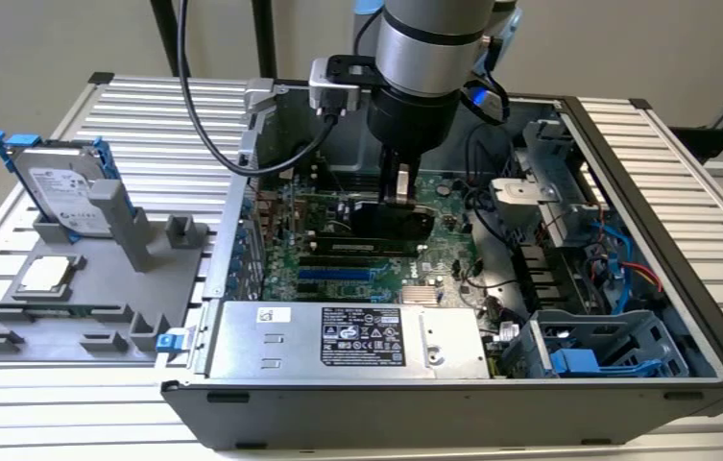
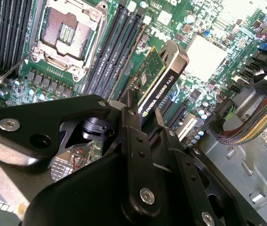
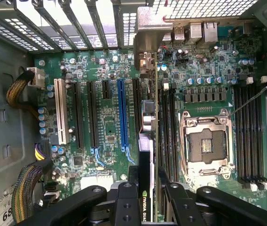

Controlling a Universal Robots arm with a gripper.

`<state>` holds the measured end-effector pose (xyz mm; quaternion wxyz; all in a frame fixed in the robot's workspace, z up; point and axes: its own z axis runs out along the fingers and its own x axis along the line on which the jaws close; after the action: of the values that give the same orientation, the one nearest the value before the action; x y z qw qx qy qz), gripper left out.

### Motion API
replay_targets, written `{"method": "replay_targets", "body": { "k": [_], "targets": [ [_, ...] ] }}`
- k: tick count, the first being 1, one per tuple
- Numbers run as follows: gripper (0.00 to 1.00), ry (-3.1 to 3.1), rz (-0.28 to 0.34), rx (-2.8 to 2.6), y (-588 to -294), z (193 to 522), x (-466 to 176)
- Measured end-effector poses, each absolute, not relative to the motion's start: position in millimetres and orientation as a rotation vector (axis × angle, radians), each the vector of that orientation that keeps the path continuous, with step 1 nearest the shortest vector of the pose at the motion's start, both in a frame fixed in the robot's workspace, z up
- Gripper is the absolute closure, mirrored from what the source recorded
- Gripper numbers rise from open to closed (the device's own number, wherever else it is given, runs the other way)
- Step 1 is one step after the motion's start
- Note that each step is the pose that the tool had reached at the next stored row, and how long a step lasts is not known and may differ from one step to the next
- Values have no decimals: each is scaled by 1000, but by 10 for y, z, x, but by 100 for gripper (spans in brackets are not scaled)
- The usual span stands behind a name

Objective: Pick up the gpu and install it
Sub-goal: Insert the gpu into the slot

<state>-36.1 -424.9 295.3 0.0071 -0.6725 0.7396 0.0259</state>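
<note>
The fingers [image 2: 132, 123] pinched the gpu [image 2: 158, 84] by its upper edge, holding it on edge over the motherboard [image 3: 106, 123], its lower end close above the expansion slots; in the first wrist view the card [image 3: 146, 155] stood between the blue slot [image 3: 121, 113] and the memory slots [image 3: 168, 132]; the CPU socket [image 3: 204, 143] lay open nearby; in the exterior view the gripper [image 1: 402, 192] reached down into the case [image 1: 464, 408]; on the bench [image 1: 143, 106], to that view's left, a grey holder [image 1: 92, 298] carried a hard drive [image 1: 64, 197] and a CPU [image 1: 51, 276].
</note>
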Motion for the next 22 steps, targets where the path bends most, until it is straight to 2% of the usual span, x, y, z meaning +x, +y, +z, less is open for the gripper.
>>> {"method": "replay_targets", "body": {
  "k": [22],
  "targets": [
    [100, 2313, 81, -2103, -4275, 2892, -450]
  ]
}}
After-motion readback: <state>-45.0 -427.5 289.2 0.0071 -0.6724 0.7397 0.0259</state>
